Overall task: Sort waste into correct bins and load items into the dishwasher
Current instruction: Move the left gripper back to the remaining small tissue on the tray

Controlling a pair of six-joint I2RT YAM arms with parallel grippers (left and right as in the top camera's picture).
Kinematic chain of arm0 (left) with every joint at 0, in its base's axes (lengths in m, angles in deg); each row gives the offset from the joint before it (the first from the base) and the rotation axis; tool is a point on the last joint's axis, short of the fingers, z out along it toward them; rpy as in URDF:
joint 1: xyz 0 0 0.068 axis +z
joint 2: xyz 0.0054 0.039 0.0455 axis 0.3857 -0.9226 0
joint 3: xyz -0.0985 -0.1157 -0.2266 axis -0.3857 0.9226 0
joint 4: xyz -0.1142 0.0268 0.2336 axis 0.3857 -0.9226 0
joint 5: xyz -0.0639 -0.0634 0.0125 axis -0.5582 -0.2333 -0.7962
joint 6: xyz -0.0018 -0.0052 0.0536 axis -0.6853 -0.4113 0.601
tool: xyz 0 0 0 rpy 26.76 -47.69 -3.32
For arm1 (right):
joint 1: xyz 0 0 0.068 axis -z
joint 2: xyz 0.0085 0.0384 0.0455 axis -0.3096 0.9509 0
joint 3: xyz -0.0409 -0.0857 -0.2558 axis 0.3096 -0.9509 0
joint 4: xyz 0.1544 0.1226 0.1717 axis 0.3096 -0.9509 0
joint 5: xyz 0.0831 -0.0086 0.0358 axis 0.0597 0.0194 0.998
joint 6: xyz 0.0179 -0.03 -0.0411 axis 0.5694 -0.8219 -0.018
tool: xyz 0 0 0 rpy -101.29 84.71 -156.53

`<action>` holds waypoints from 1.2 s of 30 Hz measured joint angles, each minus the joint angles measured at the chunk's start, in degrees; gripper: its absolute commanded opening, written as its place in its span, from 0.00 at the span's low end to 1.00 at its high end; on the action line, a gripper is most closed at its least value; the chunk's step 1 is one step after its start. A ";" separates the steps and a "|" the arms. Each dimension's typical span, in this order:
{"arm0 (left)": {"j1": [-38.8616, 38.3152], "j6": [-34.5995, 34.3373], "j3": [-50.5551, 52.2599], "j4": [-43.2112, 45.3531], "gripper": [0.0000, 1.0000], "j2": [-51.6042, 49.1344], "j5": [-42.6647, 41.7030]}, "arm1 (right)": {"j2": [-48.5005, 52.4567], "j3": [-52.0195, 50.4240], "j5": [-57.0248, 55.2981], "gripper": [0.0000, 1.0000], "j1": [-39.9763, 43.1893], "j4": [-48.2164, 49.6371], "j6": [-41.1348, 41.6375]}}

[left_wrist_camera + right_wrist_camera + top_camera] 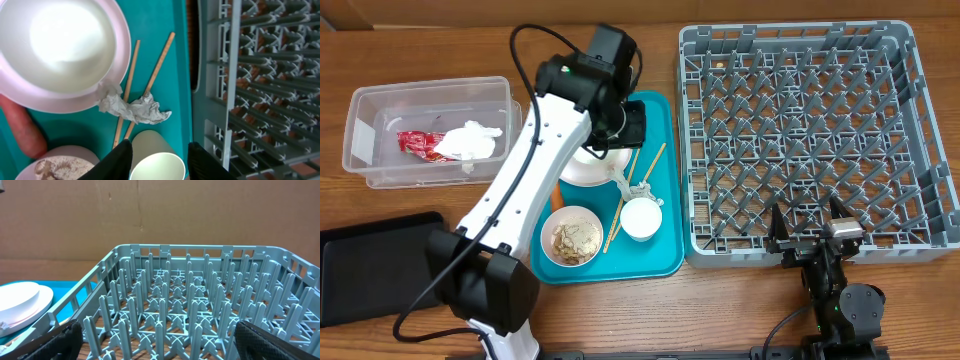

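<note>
There are two white round bowls (65,40), one white round plate (50,102) and one small white cup (641,218). There are two thin wooden chopsticks (150,82). There are two crumpled white tissues (132,107), one red crinkled wrapper (415,143) and one small orange carrot (20,130). There is one clear plastic tub (430,95), one flat black tray (370,265), one teal tray (665,200) and one big grey plastic dish rack (790,35).

The table (420,40) was varnished wood with visible grain. The teal tray (660,250) and white bowl (60,45) looked smooth and glossy; the grey dish rack (790,32) was matt plastic. The tub (365,140) was clear plastic, the red wrapper (415,143) shiny and crinkled. The chopsticks (157,62) were pale bare wood, the tissue (135,107) soft crumpled paper.
</note>
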 measured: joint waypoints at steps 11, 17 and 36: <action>-0.50 -9.38 5.33 1.07 0.43 -0.74 6.32 | 0.00 0.00 0.00 1.00 0.00 0.04 0.00; -0.50 -13.81 12.07 7.17 0.49 -0.79 7.15 | 0.00 0.00 0.00 1.00 0.00 0.00 0.00; -0.50 -19.82 21.90 15.80 0.49 -0.90 7.13 | 0.00 0.00 0.00 1.00 0.00 0.02 0.00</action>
